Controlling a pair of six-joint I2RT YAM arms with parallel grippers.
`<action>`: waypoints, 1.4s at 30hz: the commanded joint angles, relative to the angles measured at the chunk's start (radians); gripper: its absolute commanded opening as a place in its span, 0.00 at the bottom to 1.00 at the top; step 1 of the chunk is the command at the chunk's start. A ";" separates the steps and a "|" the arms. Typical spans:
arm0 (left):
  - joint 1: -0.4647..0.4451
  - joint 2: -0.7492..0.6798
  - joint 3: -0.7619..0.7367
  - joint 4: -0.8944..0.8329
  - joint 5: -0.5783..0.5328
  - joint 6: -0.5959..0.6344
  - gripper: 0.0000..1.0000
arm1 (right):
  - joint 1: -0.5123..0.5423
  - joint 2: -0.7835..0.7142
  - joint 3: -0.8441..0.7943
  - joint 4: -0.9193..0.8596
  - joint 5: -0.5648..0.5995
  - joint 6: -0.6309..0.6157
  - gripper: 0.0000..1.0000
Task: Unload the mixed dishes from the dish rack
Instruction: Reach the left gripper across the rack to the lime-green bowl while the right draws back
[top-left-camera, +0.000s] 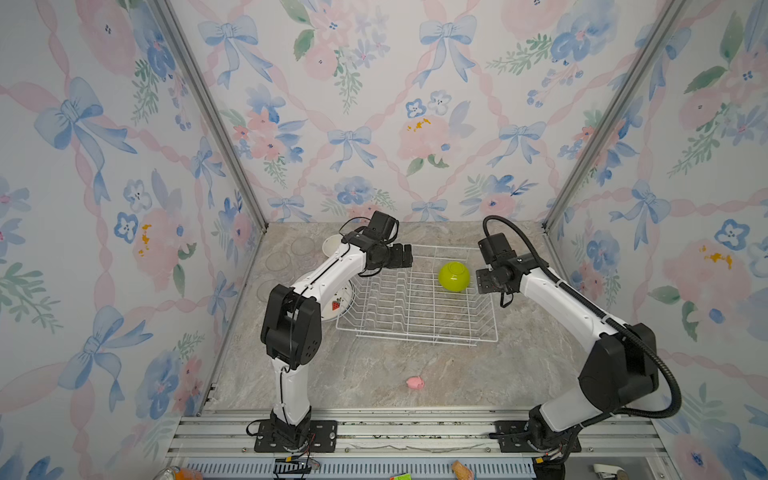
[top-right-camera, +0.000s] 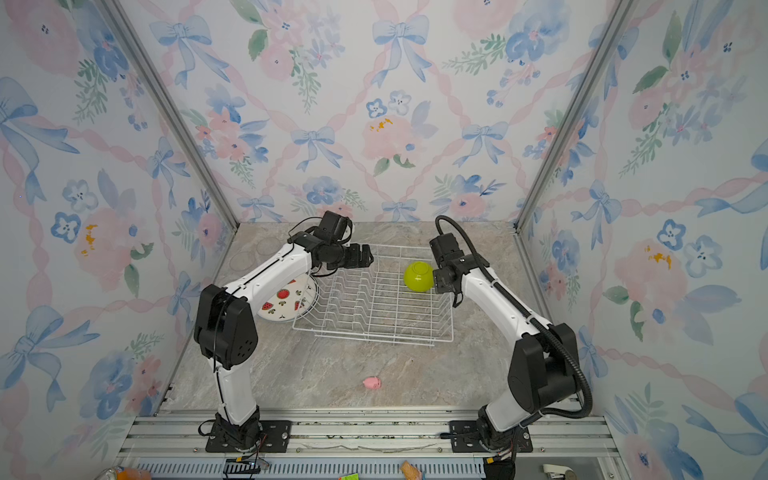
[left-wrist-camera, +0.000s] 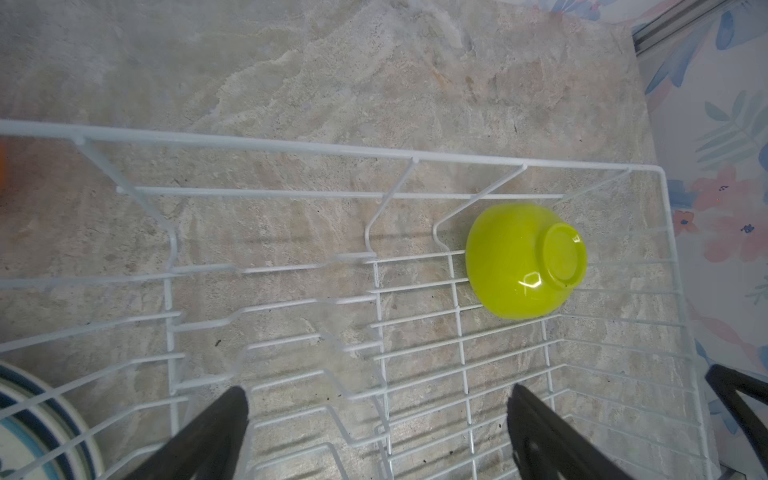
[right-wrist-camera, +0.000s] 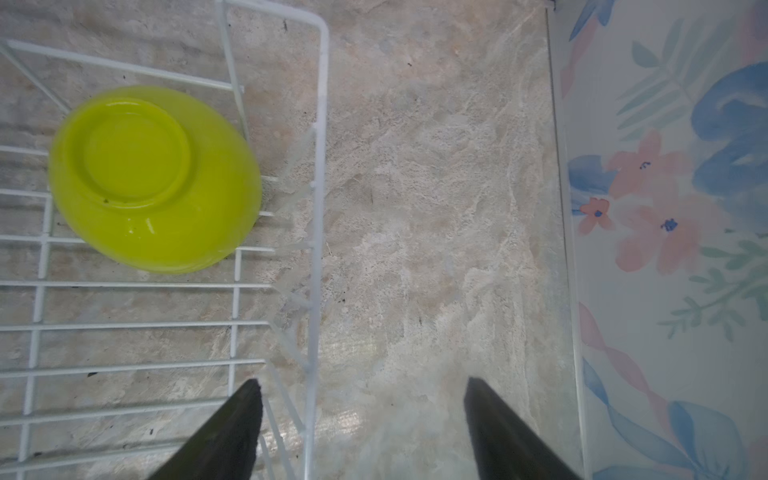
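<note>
Bowl and rack hold the middle of the scene: the glossy lime-green round bowl (top-left-camera: 454, 276) sits upside down, foot ring up, inside the large white wire dish rack (top-left-camera: 399, 305). It rests on the floor wires in the far right corner, close to the right wall. The rack stands on the grey-beige stone-patterned bench (top-left-camera: 374, 374), and no other dish shows on its prong rows. The left gripper (left-wrist-camera: 378, 432) hangs over the far left part of the rack. Its jaws are spread wide and hold nothing, with only rack wires below them. The right gripper (right-wrist-camera: 370, 428) is also spread wide and empty, poised above the rack's right rim. One finger is over the inside of the rack and the other over bare bench outside; the bowl is near it but apart. A round white plate with red fruit prints (top-right-camera: 286, 301) lies under the left arm against the outside of the rack's left wall; whether it lies flat or leans I cannot tell. Faint outlines of clear drinking glasses (top-left-camera: 303, 246) stand on the bench by the left wall. A tiny pink toy (top-left-camera: 415, 383) lies near the front edge, well apart from the rack.
</note>
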 joint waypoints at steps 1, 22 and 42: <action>-0.019 0.034 0.021 0.037 0.026 -0.032 0.98 | -0.017 -0.109 -0.042 0.029 -0.026 0.008 0.84; -0.108 0.178 -0.023 0.384 0.296 -0.269 0.97 | -0.088 -0.467 -0.251 0.142 -0.454 0.163 0.97; -0.123 0.342 -0.010 0.623 0.382 -0.451 0.98 | -0.121 -0.603 -0.376 0.156 -0.512 0.185 0.97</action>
